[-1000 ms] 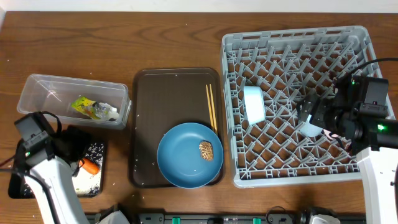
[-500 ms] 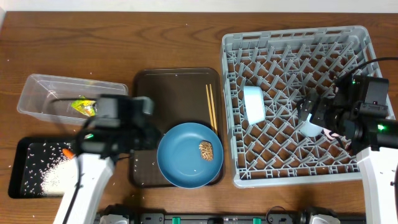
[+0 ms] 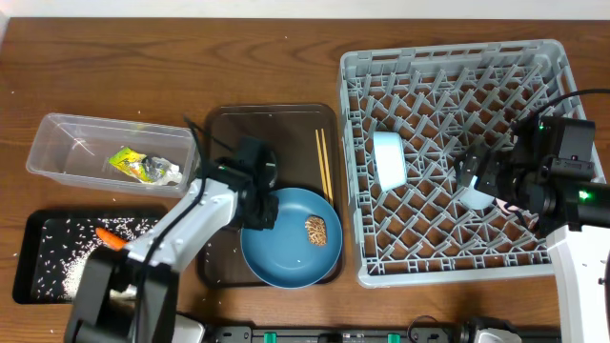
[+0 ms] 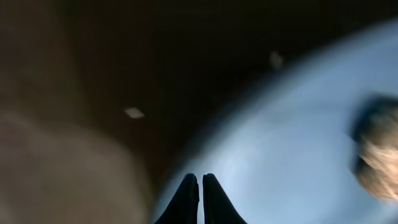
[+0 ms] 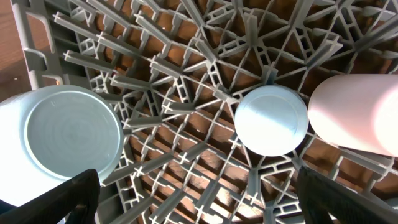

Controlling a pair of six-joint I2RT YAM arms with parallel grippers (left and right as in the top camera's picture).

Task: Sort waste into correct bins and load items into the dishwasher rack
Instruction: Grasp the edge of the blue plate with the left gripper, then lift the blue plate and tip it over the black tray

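My left gripper [image 3: 259, 219] is shut with nothing between its fingertips [image 4: 200, 179]. It hovers at the left rim of the blue plate [image 3: 286, 252] [image 4: 298, 137], which holds a brown food lump [image 3: 316, 230] [image 4: 378, 155]. Chopsticks [image 3: 324, 164] lie on the brown serving tray [image 3: 238, 143]. The wrapper [image 3: 143, 167] is in the clear tub [image 3: 67, 143]. Carrot [image 3: 107, 236] and rice [image 3: 71, 272] lie in the black tray [image 3: 38, 238]. My right gripper [image 5: 205, 202] stands open above the grey rack [image 3: 448, 57] [image 5: 186, 74], over the white bowl [image 3: 389, 158] [image 5: 71, 140], light-blue cup [image 5: 272, 120] and pink cup [image 5: 357, 115].
The serving tray sits between the tub and the rack. Loose rice grains are scattered in the black tray. My left arm [image 3: 181, 233] crosses the serving tray's left edge.
My left arm swung right from the black tray to the plate's left rim and its gripper shut. The carrot now lies in the black tray. The right arm has not moved.
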